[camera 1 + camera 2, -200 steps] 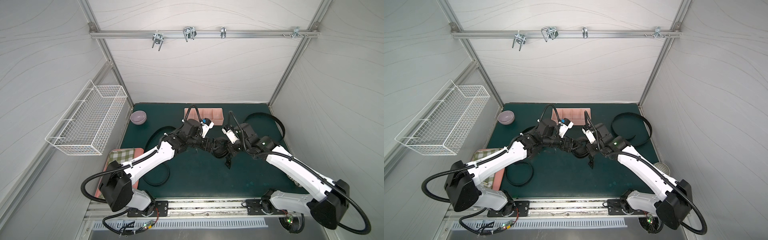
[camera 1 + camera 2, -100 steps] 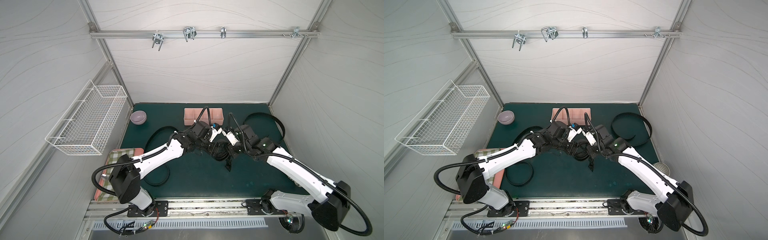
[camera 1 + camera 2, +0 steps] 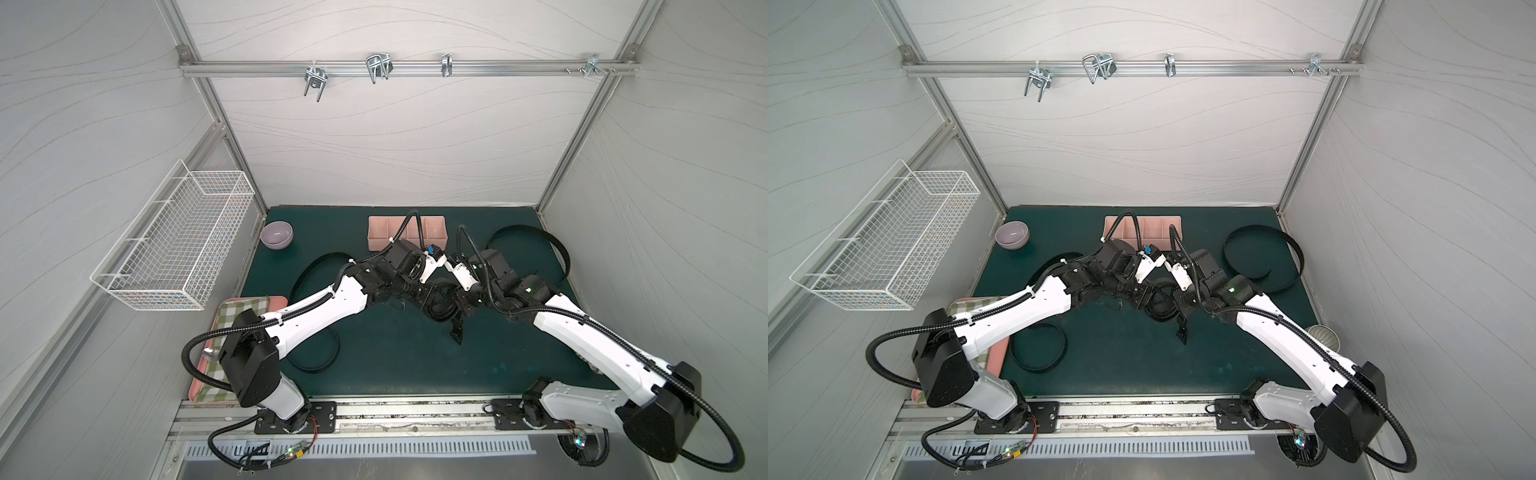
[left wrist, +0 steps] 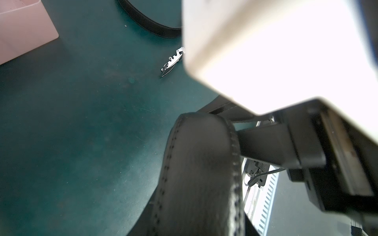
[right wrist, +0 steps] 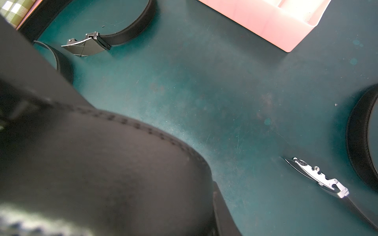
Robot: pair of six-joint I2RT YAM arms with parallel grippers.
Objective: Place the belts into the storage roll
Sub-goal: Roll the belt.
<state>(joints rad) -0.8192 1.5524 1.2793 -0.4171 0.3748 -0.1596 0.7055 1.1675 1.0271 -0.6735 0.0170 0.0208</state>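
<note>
While the right pincer [image 3: 460, 306] clamps the coiled belt [image 3: 443, 308] over the tabletop [image 3: 395, 357], the left pincer [image 3: 428, 300] is at that coil, though I cannot tell its opening; the storage roll [image 3: 377, 241] sits just behind.

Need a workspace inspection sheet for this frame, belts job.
Surface: green mat, scuffed.
Job's things: pink tray at the back, no belt seen in it; coiled belt at centre; second belt loose near the right arm; third belt loose under the left arm.
Clutter: purple bowl, checked cloth tray, tin.
Hands: left hand and right hand both at the coiled belt; grip unclear.
Cables: ribbed cable arches over the pink tray.
Surroundings: wire basket on the wall, hook rail above.
</note>
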